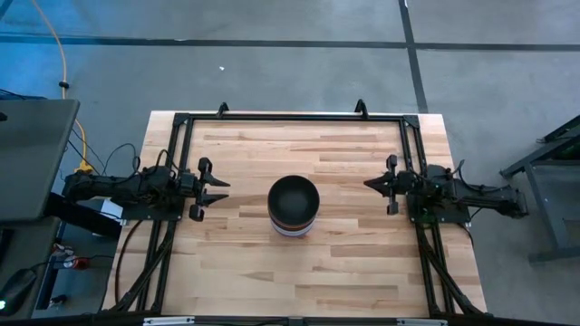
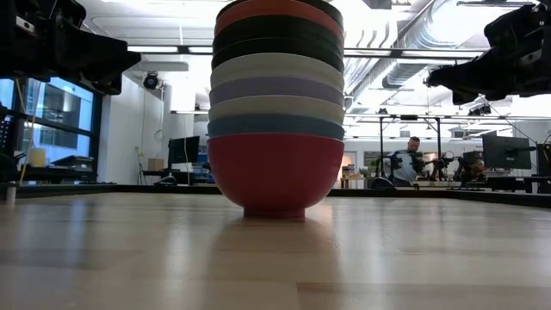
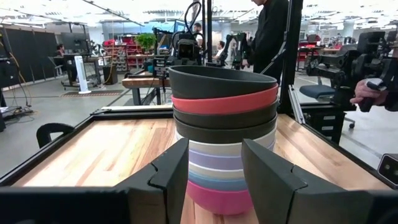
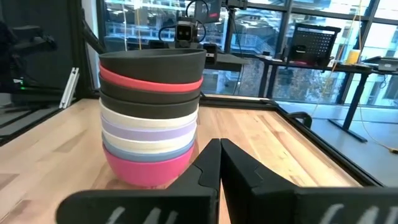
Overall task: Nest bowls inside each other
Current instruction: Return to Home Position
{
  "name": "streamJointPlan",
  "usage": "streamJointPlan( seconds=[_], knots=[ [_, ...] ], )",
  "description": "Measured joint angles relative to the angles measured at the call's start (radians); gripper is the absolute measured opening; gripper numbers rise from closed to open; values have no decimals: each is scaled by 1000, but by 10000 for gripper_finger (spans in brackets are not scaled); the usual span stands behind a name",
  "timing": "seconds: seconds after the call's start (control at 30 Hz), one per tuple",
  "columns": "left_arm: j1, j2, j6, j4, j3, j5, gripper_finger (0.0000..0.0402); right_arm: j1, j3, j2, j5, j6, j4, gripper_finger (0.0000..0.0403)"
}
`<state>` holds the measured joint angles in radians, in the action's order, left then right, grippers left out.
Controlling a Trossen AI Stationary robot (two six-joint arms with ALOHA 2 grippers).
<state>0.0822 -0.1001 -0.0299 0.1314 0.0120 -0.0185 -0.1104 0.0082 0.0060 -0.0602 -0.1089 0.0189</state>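
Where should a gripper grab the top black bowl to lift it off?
Probably at its rim, from straight above, pinching the wall inside and out. The top black bowl sits upright and open, and only its rim band stands clear of the red bowl it nests in.

Open workshop around a butcher-block table
Grey concrete floor crossed by dark lines lay around it, a yellow cable trailing over it; tall windows filled one wall, silver ducts and strip lights ran overhead, and a person sat near monitors far back
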Motion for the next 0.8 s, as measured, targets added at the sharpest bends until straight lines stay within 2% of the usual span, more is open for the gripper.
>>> streamJointPlan(
  seconds=[0.27,0.6,0.8],
  knots=[
    [0,0,0,0,0,-4,136,0,0,8,2,43,0,0],
    [0,0,0,-15,0,-4,136,0,0,132,4,107,0,0],
    [0,0,0,-25,0,-4,136,0,0,141,-1,113,3,0]
  ],
)
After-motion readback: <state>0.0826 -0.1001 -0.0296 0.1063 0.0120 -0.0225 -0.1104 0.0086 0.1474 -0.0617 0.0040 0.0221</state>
